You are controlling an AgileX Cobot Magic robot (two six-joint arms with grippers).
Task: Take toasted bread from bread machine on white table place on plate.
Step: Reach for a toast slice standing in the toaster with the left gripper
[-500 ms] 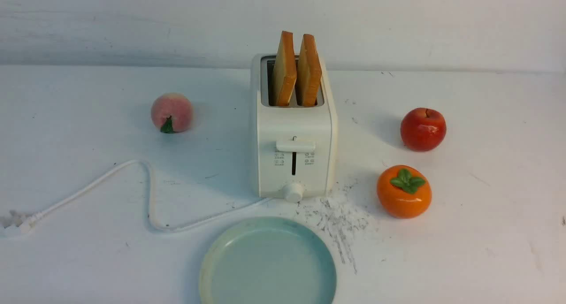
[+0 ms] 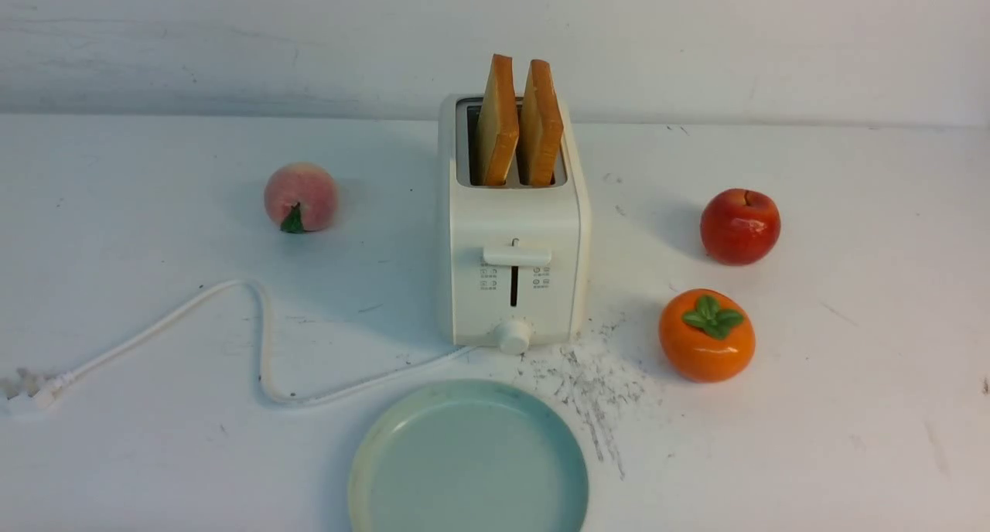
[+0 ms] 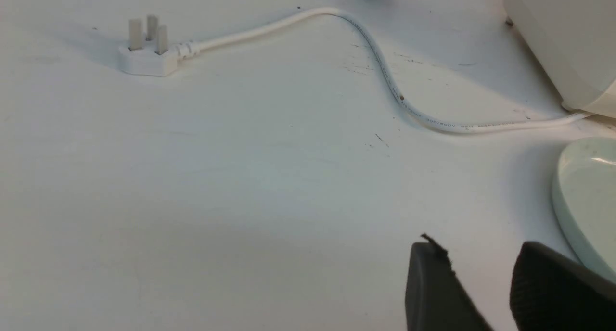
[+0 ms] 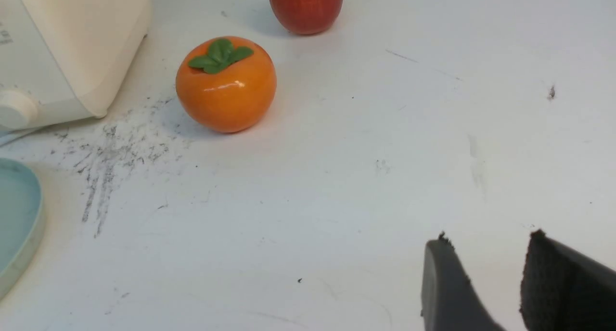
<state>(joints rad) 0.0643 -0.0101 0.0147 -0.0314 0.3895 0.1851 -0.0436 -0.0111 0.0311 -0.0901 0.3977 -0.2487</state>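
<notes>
Nothing had shifted from half a second earlier: I saw both slices of toasted bread (image 2: 518,122) upright in the bread machine (image 2: 514,277), the plate (image 2: 468,470) bare just in front of it, and the left gripper (image 3: 481,256) and right gripper (image 4: 488,247) agape and empty, so pickup hadn't begun.

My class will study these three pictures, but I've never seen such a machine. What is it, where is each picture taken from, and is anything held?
It is a two-armed robot. The wide picture looks forward from between its arms: on the table are a toaster with two toast slices in it, its unplugged cord, an empty plate, a peach, an apple and a persimmon. The other two come from wrist cameras; the dark prongs are the left gripper and right gripper, both open, holding nothing.
</notes>
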